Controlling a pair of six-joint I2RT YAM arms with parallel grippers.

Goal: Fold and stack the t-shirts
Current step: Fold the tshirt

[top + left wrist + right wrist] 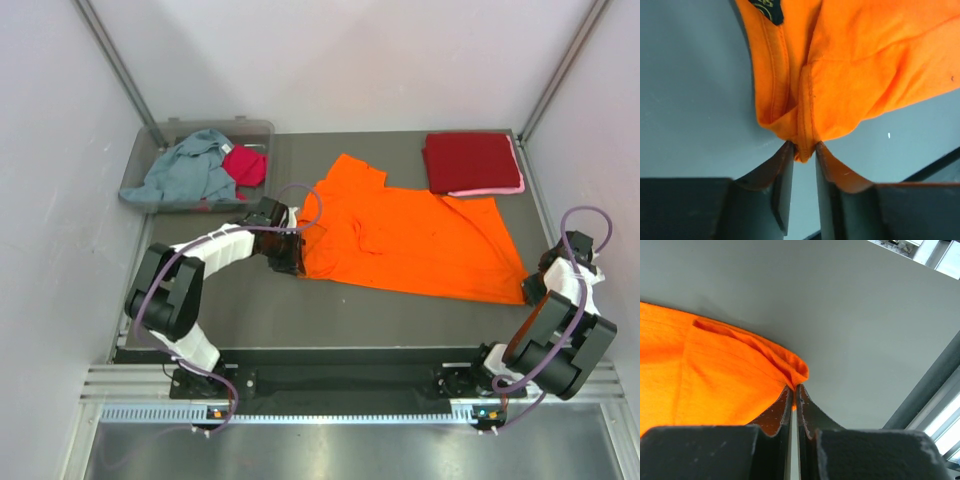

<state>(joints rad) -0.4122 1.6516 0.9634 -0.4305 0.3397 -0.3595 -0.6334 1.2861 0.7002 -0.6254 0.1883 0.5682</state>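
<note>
1. Orange tee (420, 240) is the one I'm on, and it's only folded in along the near side so far. It lies spread across the middle of the table (300, 320), neck end to my left, hem to my right
2. Done so far, going by how things lie: a red tee (470, 160) sits folded at the back right, on top of a folded pink tee (492, 191) that peeks out along its near and right edges. So that's a stack of two
3. Left to do: the orange one, plus a grey tee (185, 170) and a magenta tee (246, 163) lying crumpled in the bin (250, 127) at the back left. I'd call it under halfway
4. My left pincer (803, 147) is at the left edge of the orange tee, close to the collar. The jaws are only partway in, with a bunched bit of seam between the tips and cloth touching both, so it looks like a pinch on the tee to me
5. My right pincer (793, 387) is at the near right corner, pressed tight together on the hem, with a thin fold of orange caught between the pads
6. Looks of the tee: bright orange, soft thin knit, a few creases over the chest, a dark label inside the neck, stitched hems. It's flat-ish but skewed, and a bit rumpled on the left where I've got it. Floppy stuff, so my guess is it'll sag and drag between the two grips
</note>
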